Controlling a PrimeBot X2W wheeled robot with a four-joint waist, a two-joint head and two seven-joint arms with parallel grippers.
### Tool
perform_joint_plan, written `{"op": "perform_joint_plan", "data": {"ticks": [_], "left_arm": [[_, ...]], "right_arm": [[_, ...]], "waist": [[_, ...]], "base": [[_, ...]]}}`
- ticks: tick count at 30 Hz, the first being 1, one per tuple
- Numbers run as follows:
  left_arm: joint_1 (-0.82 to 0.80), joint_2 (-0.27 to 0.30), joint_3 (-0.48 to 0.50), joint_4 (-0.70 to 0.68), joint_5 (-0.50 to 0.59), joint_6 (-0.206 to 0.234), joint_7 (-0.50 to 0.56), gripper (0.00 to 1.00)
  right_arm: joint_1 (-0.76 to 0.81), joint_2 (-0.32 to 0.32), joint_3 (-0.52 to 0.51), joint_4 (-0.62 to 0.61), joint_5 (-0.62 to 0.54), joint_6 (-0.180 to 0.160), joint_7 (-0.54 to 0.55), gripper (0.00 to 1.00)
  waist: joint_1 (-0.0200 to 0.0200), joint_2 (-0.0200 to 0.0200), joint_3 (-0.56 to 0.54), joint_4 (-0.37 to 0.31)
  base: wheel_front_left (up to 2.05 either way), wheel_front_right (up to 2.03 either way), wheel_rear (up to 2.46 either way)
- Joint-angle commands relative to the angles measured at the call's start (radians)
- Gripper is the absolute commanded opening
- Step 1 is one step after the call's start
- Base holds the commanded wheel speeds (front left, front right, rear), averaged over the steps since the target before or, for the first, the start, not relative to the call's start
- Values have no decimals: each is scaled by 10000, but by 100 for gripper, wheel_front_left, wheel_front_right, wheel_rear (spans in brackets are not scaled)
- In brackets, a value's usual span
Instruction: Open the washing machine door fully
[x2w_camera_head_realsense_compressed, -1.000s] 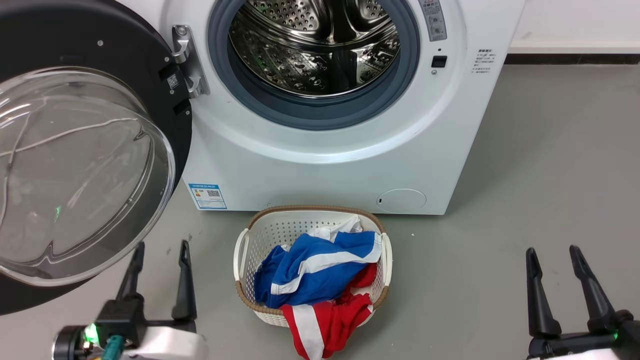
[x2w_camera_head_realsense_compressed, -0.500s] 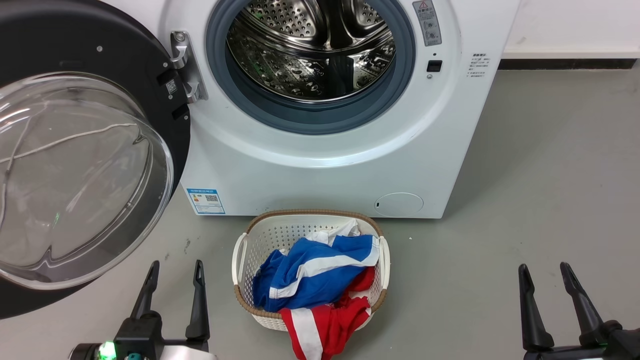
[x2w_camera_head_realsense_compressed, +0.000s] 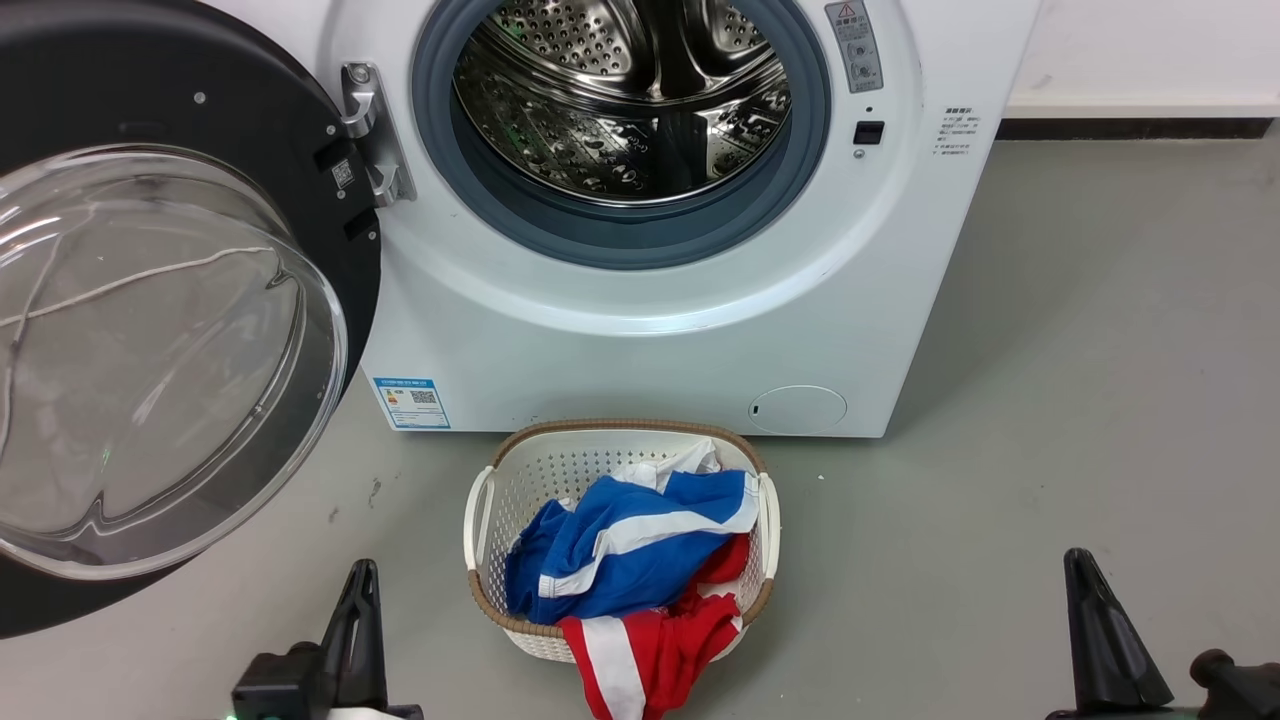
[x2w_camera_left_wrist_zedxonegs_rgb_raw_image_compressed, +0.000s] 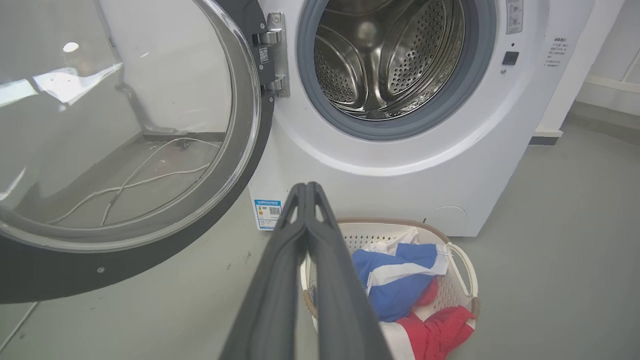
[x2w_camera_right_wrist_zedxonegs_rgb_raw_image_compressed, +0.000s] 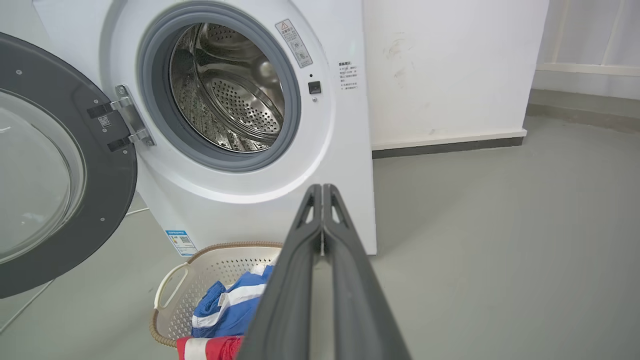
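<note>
Nearest, low at either side: left gripper (x2w_camera_left_wrist_zedxonegs_rgb_raw_image_compressed: 306, 186) and right gripper (x2w_camera_right_wrist_zedxonegs_rgb_raw_image_compressed: 321, 187), long dark fingers pressed together, gripping nothing. Between them, white perforated plastic laundry basket (x2w_camera_head_realsense_compressed: 560, 465) holding blue, white and red cloth (x2w_camera_head_realsense_compressed: 620, 540). Just behind, perhaps touching, white boxy front-loading washing machine (x2w_camera_head_realsense_compressed: 650, 340). Large round black-rimmed glass-bowled door (x2w_camera_head_realsense_compressed: 150, 350) swung wide to the left, perforated steel drum (x2w_camera_head_realsense_compressed: 620, 100) exposed.
</note>
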Motion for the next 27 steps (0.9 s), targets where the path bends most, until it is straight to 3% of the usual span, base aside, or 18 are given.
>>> {"op": "perform_joint_plan", "data": {"ticks": [1, 27], "left_arm": [[-226, 25, 105, -65, -582, -65, 121, 0], [-884, -29, 473, 406, -5257, -566, 1202, 0]], "right_arm": [[-134, -50, 19, -73, 619, 0, 87, 0], [-1105, -284, 115, 774, 5243, 0, 975, 0]], "waist": [[1, 0, -3, -2], [1, 0, -34, -37]], "base": [[0, 0, 0], [0, 0, 0]]}}
